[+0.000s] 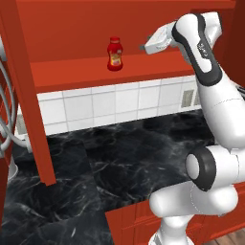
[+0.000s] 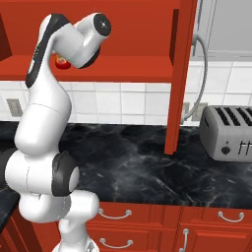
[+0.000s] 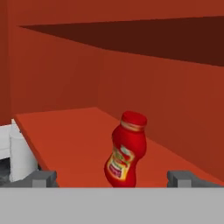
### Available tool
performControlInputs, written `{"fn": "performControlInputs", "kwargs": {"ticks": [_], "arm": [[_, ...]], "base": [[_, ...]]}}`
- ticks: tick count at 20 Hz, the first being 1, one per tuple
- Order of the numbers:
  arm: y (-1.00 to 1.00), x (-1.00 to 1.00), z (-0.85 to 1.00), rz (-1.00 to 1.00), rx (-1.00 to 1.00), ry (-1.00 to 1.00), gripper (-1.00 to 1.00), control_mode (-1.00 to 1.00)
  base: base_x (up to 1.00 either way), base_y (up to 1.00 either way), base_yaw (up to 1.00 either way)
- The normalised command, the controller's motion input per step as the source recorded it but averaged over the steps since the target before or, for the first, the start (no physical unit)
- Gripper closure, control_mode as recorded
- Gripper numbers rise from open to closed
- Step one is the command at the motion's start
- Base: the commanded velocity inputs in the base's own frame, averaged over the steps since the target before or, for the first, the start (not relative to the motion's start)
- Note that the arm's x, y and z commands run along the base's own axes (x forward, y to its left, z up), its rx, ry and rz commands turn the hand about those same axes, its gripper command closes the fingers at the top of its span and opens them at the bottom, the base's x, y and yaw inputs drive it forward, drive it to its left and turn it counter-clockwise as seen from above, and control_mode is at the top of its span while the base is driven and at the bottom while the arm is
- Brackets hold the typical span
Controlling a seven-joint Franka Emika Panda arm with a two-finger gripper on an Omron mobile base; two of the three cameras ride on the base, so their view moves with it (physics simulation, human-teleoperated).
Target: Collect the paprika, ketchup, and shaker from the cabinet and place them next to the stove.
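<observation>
One ketchup (image 3: pixel 126 151) stands upright on the red cabinet (image 1: pixel 95 72) shelf above black marble counter (image 1: pixel 119 158); gripper (image 3: pixel 113 178) wide open, empty.

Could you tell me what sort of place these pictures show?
A rendered kitchen, most likely: a red wall cabinet holds a ketchup bottle, above a dark marble counter with a toaster and white wall tiles.
</observation>
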Motion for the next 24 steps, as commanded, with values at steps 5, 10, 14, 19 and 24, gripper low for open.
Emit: {"fn": "performControlInputs", "kwargs": {"ticks": [5, 10, 14, 19, 24], "arm": [[0.00, 0.07, -0.02, 0.03, 0.00, -0.01, -1.00, -1.00], [0.00, 0.07, -0.01, 0.05, 0.01, -0.01, -1.00, -1.00], [0.00, 0.16, 0.00, 0.08, 0.02, 0.00, -1.00, -1.00], [0.00, 0.19, 0.00, 0.08, 0.02, 0.00, -1.00, -1.00], [0.00, 0.21, -0.01, 0.08, 0.01, 0.00, -1.00, -1.00]], "base": [[0.00, 0.00, 0.00], [0.00, 0.00, 0.00], [0.00, 0.00, 0.00], [0.00, 0.00, 0.00], [0.00, 0.00, 0.00]]}}
